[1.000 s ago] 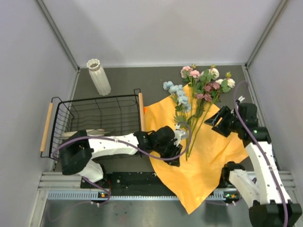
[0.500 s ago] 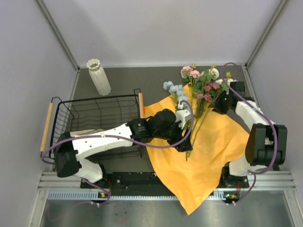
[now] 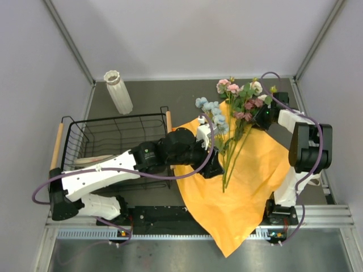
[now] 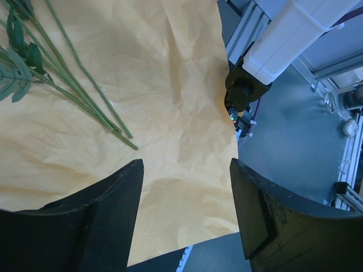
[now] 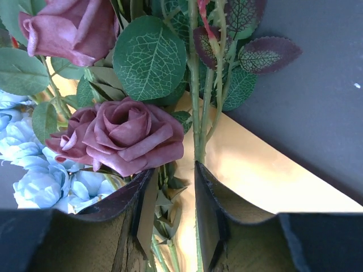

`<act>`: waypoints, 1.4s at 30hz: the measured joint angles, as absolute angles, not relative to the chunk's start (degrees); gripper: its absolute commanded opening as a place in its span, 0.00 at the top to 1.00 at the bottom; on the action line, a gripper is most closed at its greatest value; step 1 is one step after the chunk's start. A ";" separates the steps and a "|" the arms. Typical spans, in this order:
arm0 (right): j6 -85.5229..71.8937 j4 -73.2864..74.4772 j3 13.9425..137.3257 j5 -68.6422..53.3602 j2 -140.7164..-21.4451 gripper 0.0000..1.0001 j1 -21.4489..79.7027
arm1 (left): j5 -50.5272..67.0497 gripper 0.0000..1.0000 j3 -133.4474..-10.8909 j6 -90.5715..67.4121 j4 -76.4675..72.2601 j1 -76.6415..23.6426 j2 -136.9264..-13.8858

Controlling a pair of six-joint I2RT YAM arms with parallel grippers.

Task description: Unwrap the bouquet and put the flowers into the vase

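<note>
Dark grey bench point(image 3: 153, 93) under everything. Over its right half, a big sheet of crinkled bright orange paper wrap point(image 3: 249, 192), opened out flat, one corner reaching past the near edge over the metal rail. To the left, just beside the paper's left corner, a black wire dish rack point(image 3: 74, 133) with pale wooden handles.

Across the far part of the sheet, the bunch of artificial flowers point(image 3: 241, 105): pink, cream and mauve roses with pale blue clusters. Heads toward the far wall and partly off the paper onto the bench. Long green stems point(image 4: 85, 93) trailing back toward the near side, lying loose on the orange.

At the back left, well apart from the bunch, a tall narrow white ribbed vase point(image 3: 118, 92) with a scalloped rim, standing beyond the rack.

Left tool point(image 4: 186, 170) reaching in past the rack's right end, poised above the paper near the stem ends. Fingers wide apart, only orange sheet showing between them.

Right tool point(image 5: 173, 173) in among the flower heads from the right. Fingers drawn near together, green stems and leaves in the narrow gap, just below a mauve rose point(image 5: 127, 136). Pressing on the stems or merely around them: cannot tell.
</note>
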State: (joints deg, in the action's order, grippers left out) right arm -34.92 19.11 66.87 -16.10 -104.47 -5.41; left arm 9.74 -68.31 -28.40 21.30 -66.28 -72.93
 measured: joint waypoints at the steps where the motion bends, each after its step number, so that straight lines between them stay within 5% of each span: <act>1: -34.85 19.09 66.87 -15.97 -104.60 0.67 -5.50 | 9.50 0.32 -68.31 -28.40 21.43 -66.28 -72.55; 7: -33.41 19.03 66.83 -14.37 -104.60 0.66 -5.54 | 8.45 0.31 -68.29 -28.40 22.09 -66.15 -71.61; 22: -31.99 17.93 66.06 -14.02 -105.69 0.86 -5.54 | 8.05 0.31 -68.29 -28.42 23.22 -66.13 -71.55; 33: -31.90 16.86 66.06 -14.72 -106.72 0.78 -5.69 | 8.03 0.31 -68.25 -28.45 23.66 -66.13 -70.63; 38: -31.44 16.62 66.02 -14.66 -107.50 0.99 -5.76 | 8.01 0.31 -68.25 -28.51 23.66 -66.13 -70.63; 42: -30.92 17.12 66.02 -14.11 -107.15 1.00 -5.76 | 8.01 0.31 -68.25 -28.62 23.66 -66.13 -70.61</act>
State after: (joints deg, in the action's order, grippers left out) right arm -30.92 17.12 66.02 -14.11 -107.15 -5.76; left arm 8.01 -68.25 -28.62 23.66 -66.13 -70.61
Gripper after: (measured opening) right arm 0.023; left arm 0.689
